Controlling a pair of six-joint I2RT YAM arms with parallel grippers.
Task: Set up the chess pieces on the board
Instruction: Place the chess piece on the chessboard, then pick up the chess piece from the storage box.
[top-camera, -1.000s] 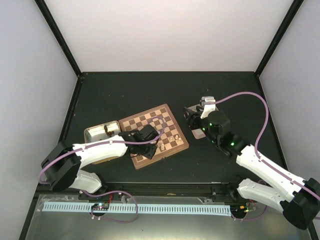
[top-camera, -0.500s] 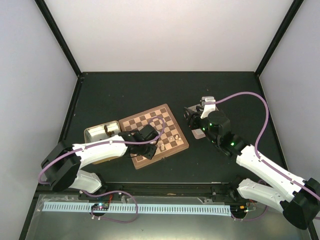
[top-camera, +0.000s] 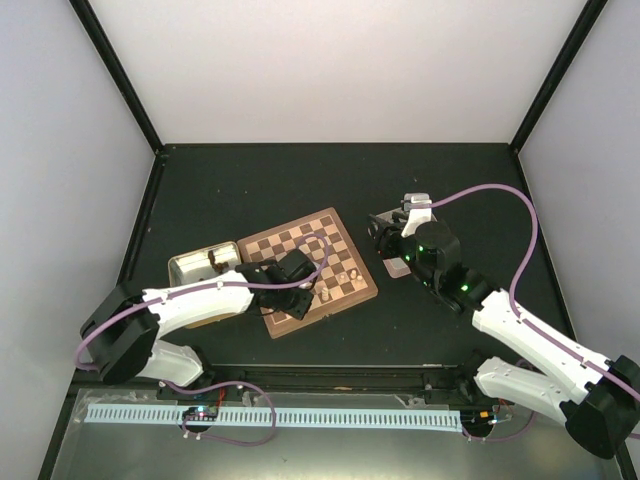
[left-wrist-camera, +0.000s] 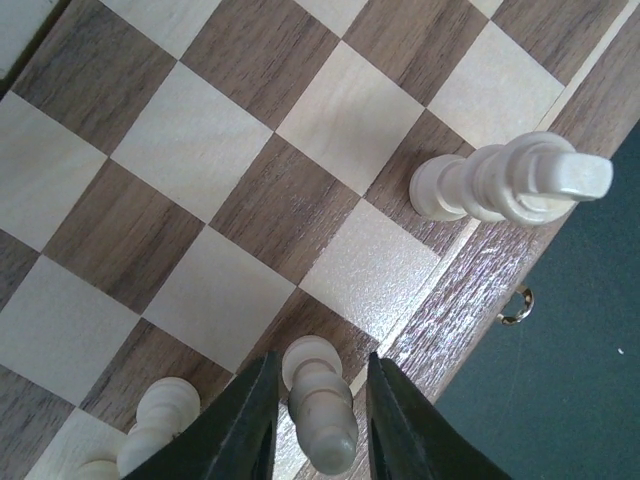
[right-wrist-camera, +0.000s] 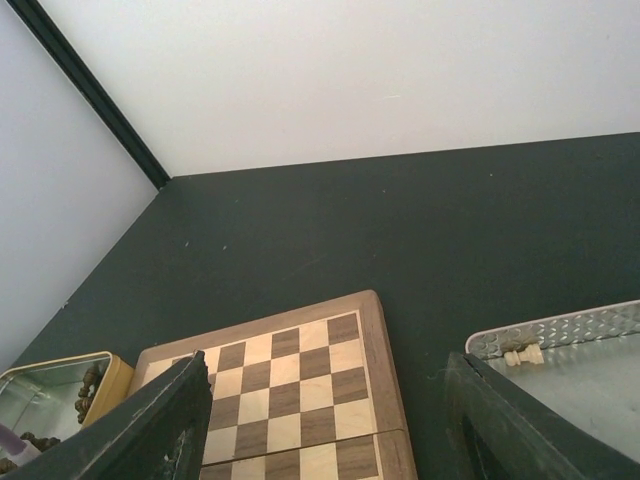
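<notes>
cream wooden chess piece (left-wrist-camera: 320, 415) stands on the board (left-wrist-camera: 250, 200) in its edge row, between the left gripper (left-wrist-camera: 321, 365) fingers (left-wrist-camera: 245, 425). they sit narrowly apart, a thin gap each side. right gripper (right-wrist-camera: 325, 400) gapes wide above the board's rim.

Left gripper (left-wrist-camera: 320, 360) straddles a pawn (left-wrist-camera: 322, 425) on the board's (top-camera: 290, 245) edge row, just a sliver of room either side. Another pawn (left-wrist-camera: 160, 408) crowds one finger, and a taller piece (left-wrist-camera: 500, 182) stands farther along the row. The middle squares lie bare. Right gripper (right-wrist-camera: 325, 400) hangs spread wide, with open table (right-wrist-camera: 400, 220) ahead and a tray (right-wrist-camera: 560, 328) rim alongside.
</notes>
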